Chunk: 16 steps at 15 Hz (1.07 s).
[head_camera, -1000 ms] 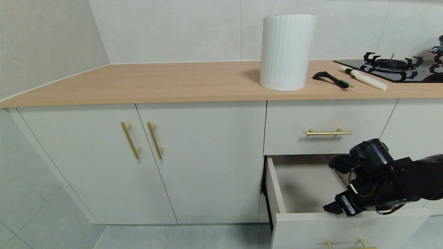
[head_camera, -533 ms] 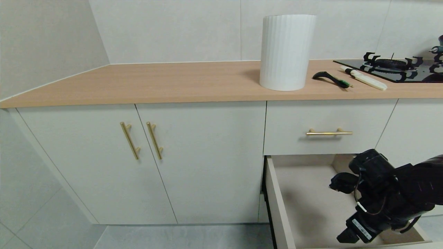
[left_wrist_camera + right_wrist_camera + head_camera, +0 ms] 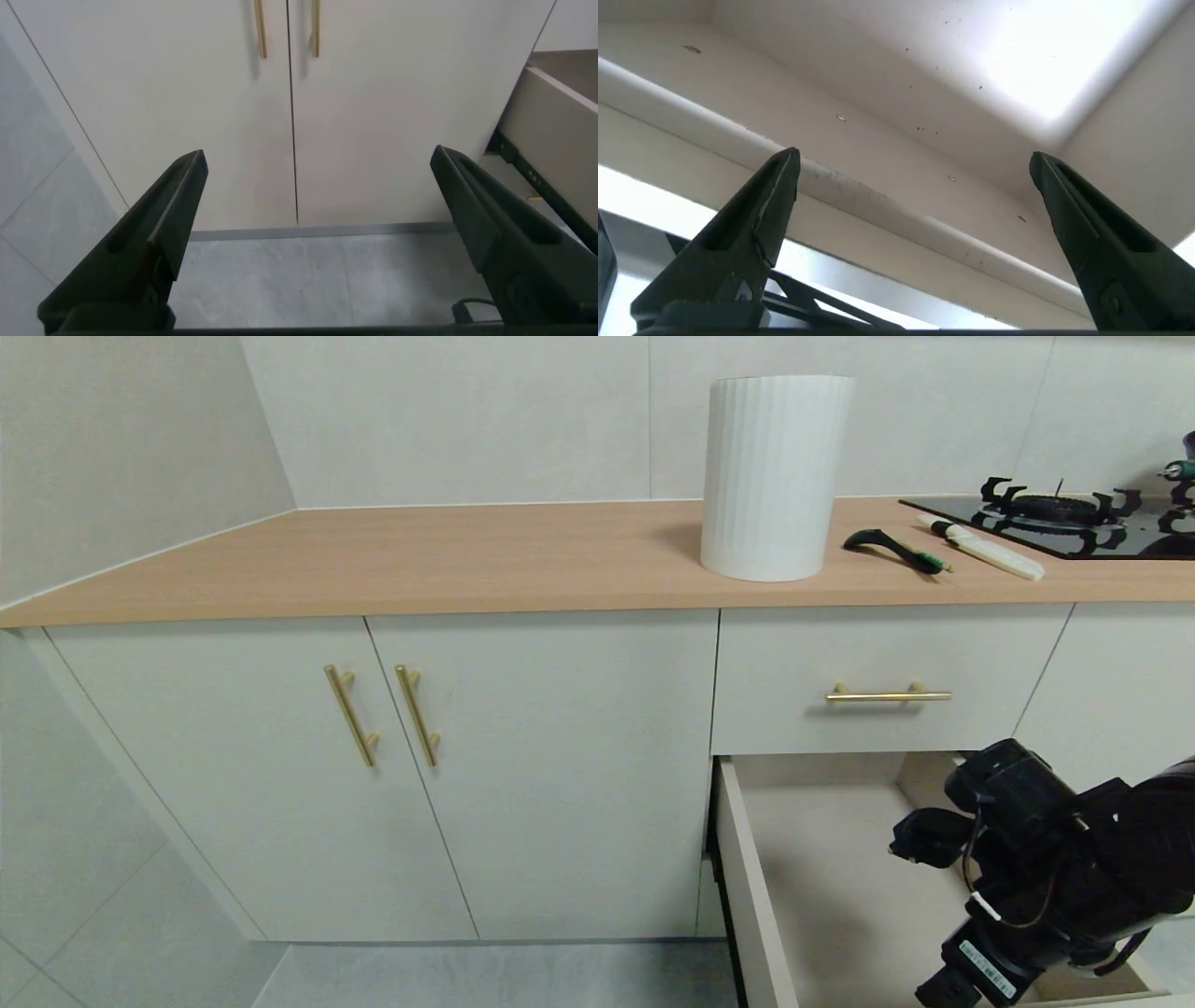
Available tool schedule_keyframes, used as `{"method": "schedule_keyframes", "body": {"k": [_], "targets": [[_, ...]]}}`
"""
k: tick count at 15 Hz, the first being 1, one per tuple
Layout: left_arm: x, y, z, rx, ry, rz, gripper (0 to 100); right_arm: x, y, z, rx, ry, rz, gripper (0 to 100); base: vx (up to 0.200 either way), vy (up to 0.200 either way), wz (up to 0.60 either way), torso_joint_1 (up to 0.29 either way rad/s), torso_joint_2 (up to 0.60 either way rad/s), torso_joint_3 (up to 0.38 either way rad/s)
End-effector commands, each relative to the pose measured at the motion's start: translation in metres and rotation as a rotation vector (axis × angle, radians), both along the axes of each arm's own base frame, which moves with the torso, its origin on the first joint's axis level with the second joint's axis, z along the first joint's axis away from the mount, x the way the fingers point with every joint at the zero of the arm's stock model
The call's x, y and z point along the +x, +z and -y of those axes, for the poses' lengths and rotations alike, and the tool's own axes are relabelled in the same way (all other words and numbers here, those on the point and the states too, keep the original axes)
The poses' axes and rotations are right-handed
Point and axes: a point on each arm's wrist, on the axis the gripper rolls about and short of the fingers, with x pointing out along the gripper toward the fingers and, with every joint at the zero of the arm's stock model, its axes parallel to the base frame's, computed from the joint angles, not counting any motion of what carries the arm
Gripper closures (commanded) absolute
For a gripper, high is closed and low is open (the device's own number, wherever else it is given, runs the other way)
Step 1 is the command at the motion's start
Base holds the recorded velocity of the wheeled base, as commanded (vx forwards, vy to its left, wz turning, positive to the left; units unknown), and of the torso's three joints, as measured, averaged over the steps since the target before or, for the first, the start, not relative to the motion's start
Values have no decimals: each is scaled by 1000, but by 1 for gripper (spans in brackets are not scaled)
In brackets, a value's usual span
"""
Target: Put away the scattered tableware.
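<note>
Pale tiled walls [image 3: 448,420] back a wooden counter [image 3: 420,555] that runs the whole width. Under its left part we see a pair of cabinet doors [image 3: 560,765], shut, with two gold bar handles [image 3: 351,714] side by side. Our left tool [image 3: 318,163] faces these doors low down, above the grey floor [image 3: 318,280]. Its fingers are spread wide with nothing between them.

Farther right on the counter a tall white ribbed canister [image 3: 775,476] stands upright. Just beside it lies a black utensil [image 3: 892,549] with a green tip, and near that a long white utensil [image 3: 980,547] whose far end reaches the edge of the hob [image 3: 1055,509]. Both lie flat on the counter.

Below them the upper drawer [image 3: 887,653] is shut and the lower drawer [image 3: 747,868] stands open, its pale floor bare where we can see it. Our right tool [image 3: 915,161] hangs over the inside of this drawer, toward its right wall. Its fingers are also wide apart and it carries nothing.
</note>
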Motion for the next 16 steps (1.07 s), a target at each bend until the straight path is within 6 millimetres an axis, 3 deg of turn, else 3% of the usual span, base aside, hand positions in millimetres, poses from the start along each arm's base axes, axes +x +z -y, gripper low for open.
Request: {"method": "schedule_keyframes", "body": {"k": [1,3,7,11,16], "targets": [[0,0,0,0,1,-1,0,-4,10,1,14,-1,33,0,0,0,0,0,0,0],[0,0,0,0,1,-1,0,-1,25,1,46,-16,102,0,0,0,0,0,0,0],[0,0,0,0,1,-1,0,5,83,-1,278,-257,308,0,0,0,0,0,0,0],[0,0,0,0,1,-1,0,1,99,2,329,-264,417,0,0,0,0,0,0,0],[0,0,0,0,1,-1,0,3,98,5,372,-267,522,0,0,0,0,0,0,0]]}}
